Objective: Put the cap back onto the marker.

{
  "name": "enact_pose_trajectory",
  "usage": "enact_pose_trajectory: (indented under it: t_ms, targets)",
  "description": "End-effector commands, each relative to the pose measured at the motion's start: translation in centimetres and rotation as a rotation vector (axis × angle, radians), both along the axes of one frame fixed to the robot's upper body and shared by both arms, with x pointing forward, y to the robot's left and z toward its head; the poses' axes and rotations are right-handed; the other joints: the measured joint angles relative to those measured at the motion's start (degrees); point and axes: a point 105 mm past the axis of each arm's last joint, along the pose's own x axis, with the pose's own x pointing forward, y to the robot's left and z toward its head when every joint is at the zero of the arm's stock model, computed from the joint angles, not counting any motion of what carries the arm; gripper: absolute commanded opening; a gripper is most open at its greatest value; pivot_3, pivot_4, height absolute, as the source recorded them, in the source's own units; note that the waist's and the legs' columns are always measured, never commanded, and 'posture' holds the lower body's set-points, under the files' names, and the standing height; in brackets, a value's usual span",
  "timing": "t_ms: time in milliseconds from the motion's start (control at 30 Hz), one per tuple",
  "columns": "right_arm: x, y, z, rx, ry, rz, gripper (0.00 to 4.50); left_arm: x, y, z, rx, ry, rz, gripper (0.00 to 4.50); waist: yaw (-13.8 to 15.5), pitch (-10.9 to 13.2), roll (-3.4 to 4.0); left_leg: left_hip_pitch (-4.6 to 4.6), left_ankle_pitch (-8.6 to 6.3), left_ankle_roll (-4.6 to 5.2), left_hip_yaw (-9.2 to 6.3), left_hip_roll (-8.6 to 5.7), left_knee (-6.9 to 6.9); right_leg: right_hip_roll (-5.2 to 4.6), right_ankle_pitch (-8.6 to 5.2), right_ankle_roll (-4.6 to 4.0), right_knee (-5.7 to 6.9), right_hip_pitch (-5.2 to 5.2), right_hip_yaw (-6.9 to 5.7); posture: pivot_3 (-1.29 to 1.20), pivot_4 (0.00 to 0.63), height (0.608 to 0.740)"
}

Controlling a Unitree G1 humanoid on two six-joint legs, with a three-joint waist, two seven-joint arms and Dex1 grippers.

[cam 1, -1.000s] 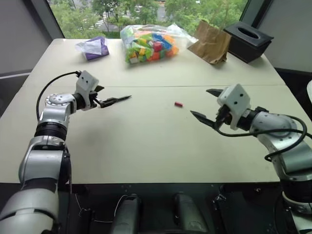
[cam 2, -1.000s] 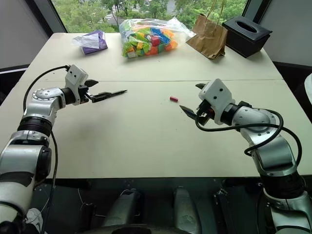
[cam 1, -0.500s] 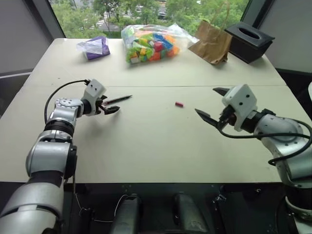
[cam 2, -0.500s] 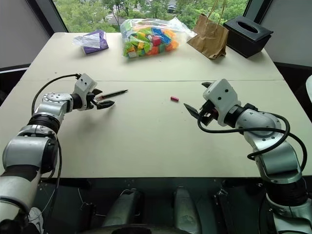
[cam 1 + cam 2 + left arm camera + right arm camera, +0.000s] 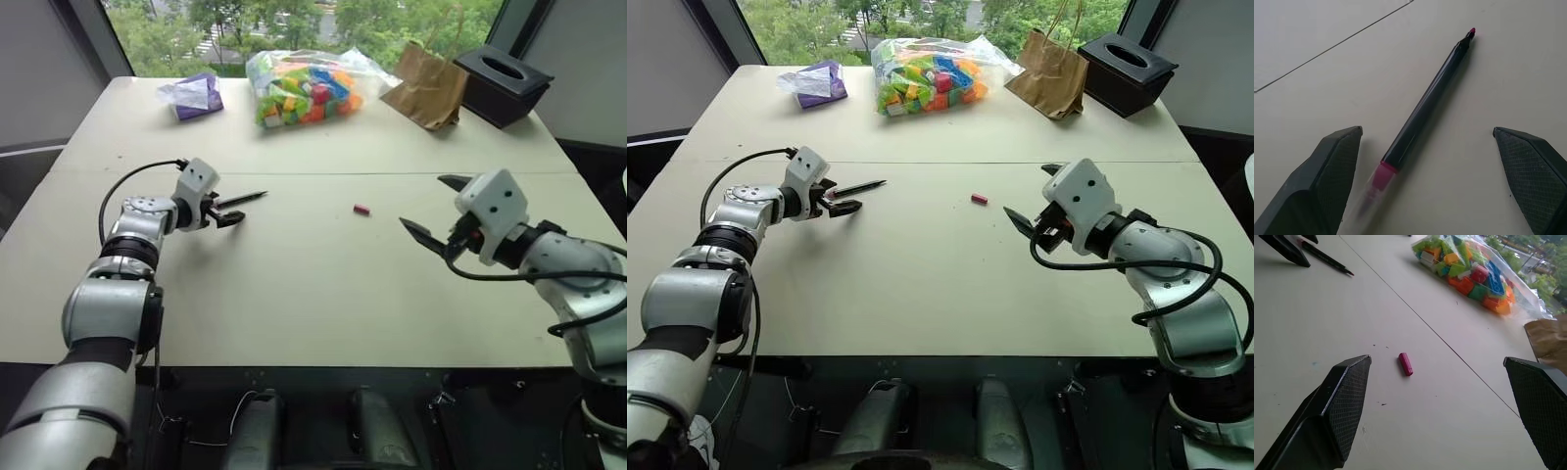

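The marker (image 5: 245, 198) is slim and black with a pale pink-banded end and lies flat on the table at the left. My left gripper (image 5: 227, 211) is open and low over the table. In the left wrist view its fingers (image 5: 1334, 166) stand either side of the marker's (image 5: 1430, 103) pale end without touching it. The cap (image 5: 361, 210), small and red, lies alone near the table's middle. My right gripper (image 5: 422, 201) hovers open to the right of the cap (image 5: 1405, 364), with nothing between its fingers.
At the back of the table are a clear bag of coloured blocks (image 5: 299, 88), a brown paper bag (image 5: 426, 86), a black tissue box (image 5: 502, 83) and a purple packet (image 5: 196, 96). A seam (image 5: 392, 174) crosses the table (image 5: 294, 294).
My left gripper has sunk toward the table and turned, so its open fingers now flank the marker's pale end. The marker and the cap have stayed put; the right arm has drawn a little to the right, away from the cap.
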Motion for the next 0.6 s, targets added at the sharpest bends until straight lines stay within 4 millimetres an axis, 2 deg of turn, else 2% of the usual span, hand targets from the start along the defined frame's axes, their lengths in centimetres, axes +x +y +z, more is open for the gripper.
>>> enact_pose_trajectory:
  t_ms: [33, 600]
  targets:
    - [-0.6, -0.1, 1.3, -0.011, -0.057, -0.008, 4.46, 0.3, -0.3, 0.7, -0.001, -0.012, -0.001, 4.5, 0.03, 0.0, 0.0, 0.0, 0.0, 0.0, 0.0, 0.0, 0.0, 0.0, 0.0, 0.0, 0.0, 0.01, 0.0, 0.0, 0.15, 0.74]
    - [-0.7, -0.3, 1.5, -0.022, -0.054, -0.021, 4.46, 0.0, -1.2, -0.6, -0.008, 0.046, -0.018, 4.5, 0.16, -0.03, -0.01, 0.02, 0.0, 0.0, -0.01, -0.02, 0.04, -0.01, 0.01, 0.02, 0.02, 0.04, 0.0, 0.0, 0.15, 0.74]
